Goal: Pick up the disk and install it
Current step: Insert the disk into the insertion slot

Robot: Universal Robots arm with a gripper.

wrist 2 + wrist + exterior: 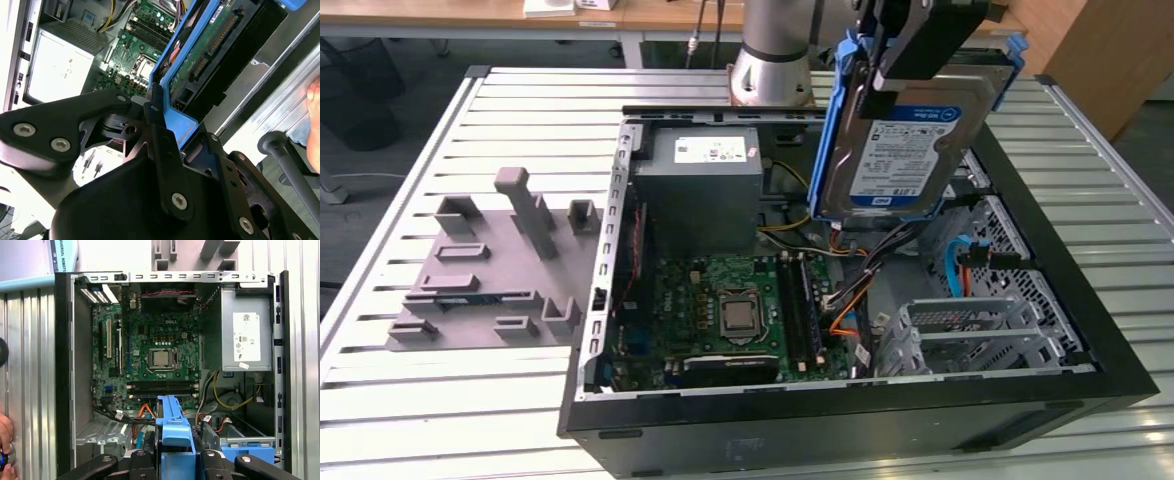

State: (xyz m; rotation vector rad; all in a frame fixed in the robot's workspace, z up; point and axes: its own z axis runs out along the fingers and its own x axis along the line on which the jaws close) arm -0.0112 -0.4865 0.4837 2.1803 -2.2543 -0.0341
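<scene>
My black gripper (174,460) grips the blue-railed, silver-grey flat hard disk (901,140) tightly by its rail, hanging upright above the open black computer case (827,425). Step: carrying; not installed. Seating demands rails squared to the metal drive bay (961,330).

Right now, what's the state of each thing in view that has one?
disk: gripped, held on edge above the open case, not installed.
tool: shut on the disk.
computer case: lying on its side, panel off, inside exposed.
processor socket: bare, no cooler on it.
drive cage: looks empty.
</scene>
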